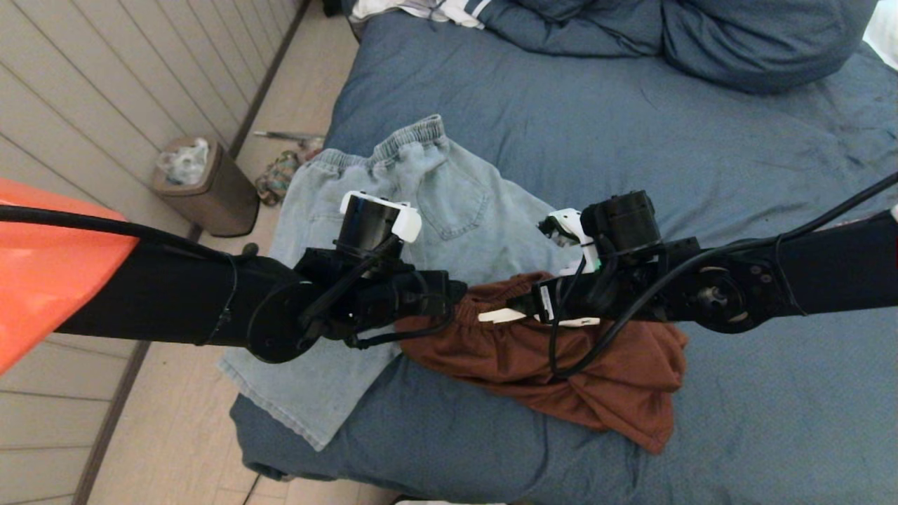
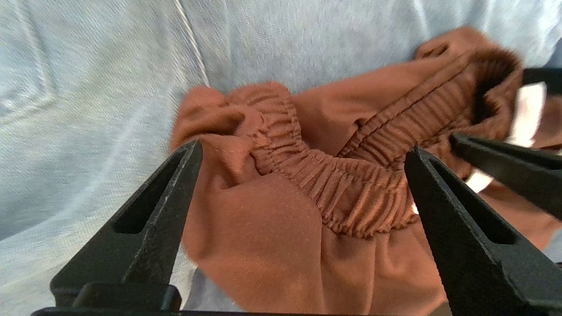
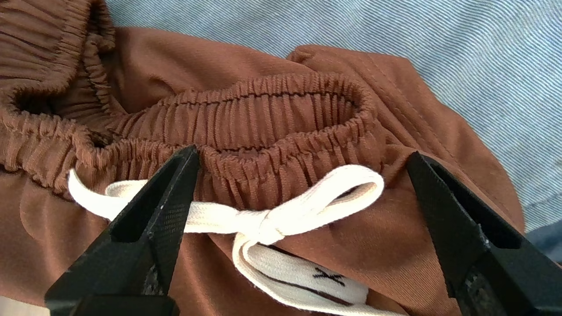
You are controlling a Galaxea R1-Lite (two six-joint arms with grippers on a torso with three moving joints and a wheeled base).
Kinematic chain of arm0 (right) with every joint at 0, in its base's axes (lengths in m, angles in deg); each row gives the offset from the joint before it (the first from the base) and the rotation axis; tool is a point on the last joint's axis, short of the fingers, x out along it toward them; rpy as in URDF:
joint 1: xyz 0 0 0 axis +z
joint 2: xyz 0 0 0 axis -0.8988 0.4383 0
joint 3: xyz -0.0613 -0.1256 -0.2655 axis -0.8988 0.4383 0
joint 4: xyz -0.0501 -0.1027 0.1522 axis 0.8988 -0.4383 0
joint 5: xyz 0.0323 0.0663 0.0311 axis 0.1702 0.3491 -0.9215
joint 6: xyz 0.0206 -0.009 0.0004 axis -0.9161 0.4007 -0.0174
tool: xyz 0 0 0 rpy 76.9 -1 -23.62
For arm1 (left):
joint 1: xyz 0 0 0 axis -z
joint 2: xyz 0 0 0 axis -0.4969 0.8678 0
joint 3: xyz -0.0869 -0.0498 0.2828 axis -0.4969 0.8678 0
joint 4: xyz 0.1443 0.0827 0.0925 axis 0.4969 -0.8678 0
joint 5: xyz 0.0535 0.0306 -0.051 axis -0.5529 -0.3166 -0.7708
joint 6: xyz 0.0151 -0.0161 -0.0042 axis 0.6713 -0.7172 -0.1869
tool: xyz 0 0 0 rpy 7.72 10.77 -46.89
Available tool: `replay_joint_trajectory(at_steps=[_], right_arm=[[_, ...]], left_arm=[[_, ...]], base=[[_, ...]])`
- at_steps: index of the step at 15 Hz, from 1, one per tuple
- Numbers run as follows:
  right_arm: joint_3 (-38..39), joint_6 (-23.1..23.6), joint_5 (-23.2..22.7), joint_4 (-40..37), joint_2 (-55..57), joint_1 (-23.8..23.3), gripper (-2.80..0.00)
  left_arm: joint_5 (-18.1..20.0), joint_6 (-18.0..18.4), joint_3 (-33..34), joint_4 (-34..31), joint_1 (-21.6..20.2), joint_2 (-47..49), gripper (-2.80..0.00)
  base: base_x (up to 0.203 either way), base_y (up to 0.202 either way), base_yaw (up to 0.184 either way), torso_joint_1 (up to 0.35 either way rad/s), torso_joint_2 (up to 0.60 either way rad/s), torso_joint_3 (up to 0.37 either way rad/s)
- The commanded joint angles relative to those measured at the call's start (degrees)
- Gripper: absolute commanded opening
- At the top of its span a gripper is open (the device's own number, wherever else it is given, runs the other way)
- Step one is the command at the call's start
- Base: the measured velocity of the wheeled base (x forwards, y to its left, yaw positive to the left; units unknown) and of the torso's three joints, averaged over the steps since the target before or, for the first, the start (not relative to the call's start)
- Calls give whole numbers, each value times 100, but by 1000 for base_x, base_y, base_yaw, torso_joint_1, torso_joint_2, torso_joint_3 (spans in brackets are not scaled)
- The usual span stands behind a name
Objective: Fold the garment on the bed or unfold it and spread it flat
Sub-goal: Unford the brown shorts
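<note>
Rust-brown shorts (image 1: pixel 617 379) lie crumpled near the front of the slate-blue bed (image 1: pixel 631 140), partly on top of a light denim garment (image 1: pixel 456 210). Both arms meet over the shorts' elastic waistband (image 2: pixel 351 188). My left gripper (image 2: pixel 305 149) is open, with one bunched end of the waistband between its fingers. My right gripper (image 3: pixel 303 153) is open too, straddling the waistband (image 3: pixel 281 127) and the knotted white drawstring (image 3: pixel 272 219). In the head view the left gripper (image 1: pixel 452 298) and right gripper (image 1: pixel 515 308) point at each other, a short gap apart.
The denim garment hangs over the bed's left edge. Blue pillows (image 1: pixel 736 42) and a striped white cloth (image 1: pixel 421 8) lie at the head of the bed. On the floor to the left stand a brown waste bin (image 1: pixel 203 186) and some clutter (image 1: pixel 280 175).
</note>
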Motion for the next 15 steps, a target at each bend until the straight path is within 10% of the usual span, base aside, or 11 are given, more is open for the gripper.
replay_joint_trajectory(at_steps=[1,15], right_arm=[[-7,-4,8,27,22,14,0],[1,13,8,44,136,23,0]], left_arm=[[-6,-16,57,64,7,224,0],[-7,-34,524,548,631,215,0]], base=[[0,0,0,0,0,0],[0,0,0,0,0,0]])
